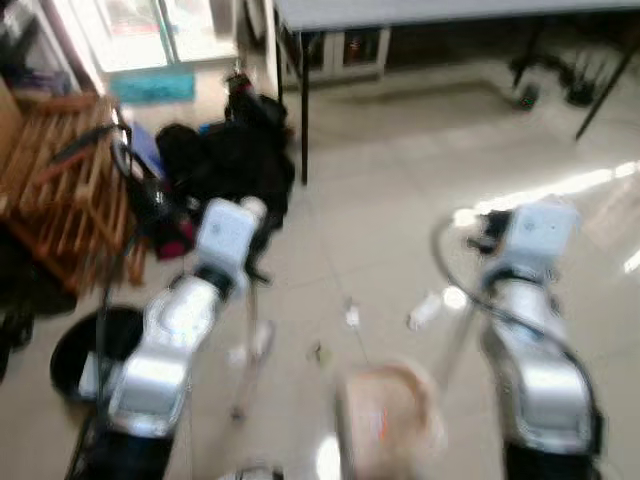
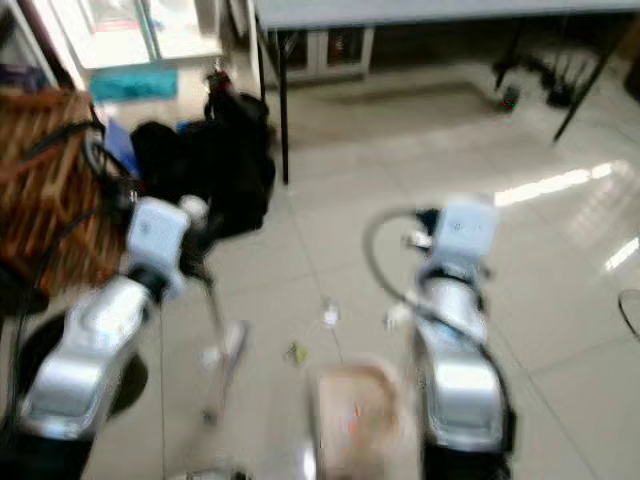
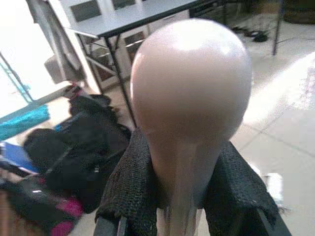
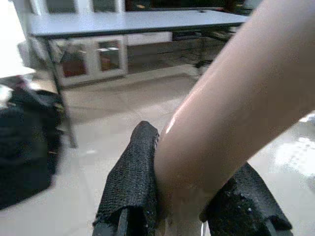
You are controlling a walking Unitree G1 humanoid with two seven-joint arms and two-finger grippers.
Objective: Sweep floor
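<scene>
My left gripper (image 3: 184, 162) is shut on the rounded pale pink top of a broom handle (image 3: 189, 88), with black padded fingers (image 3: 130, 189) on both sides. In the blurred eye views the stick (image 1: 250, 335) slants down to the floor from my left arm. My right gripper (image 4: 184, 196) is shut on a thick pale pink dustpan handle (image 4: 231, 103). The pinkish dustpan (image 1: 385, 410) sits low on the tiles between my arms. Small bits of litter (image 1: 352, 316) and a white scrap (image 1: 425, 308) lie on the floor just beyond the pan.
Black bags (image 1: 235, 160) are piled by a grey table's leg (image 1: 303, 110). A wooden rack (image 1: 60, 190) and a black bin (image 1: 85, 350) stand at my left. The grey table (image 1: 450, 12) spans the back, with a teal mat (image 1: 152, 85) by the bright doorway.
</scene>
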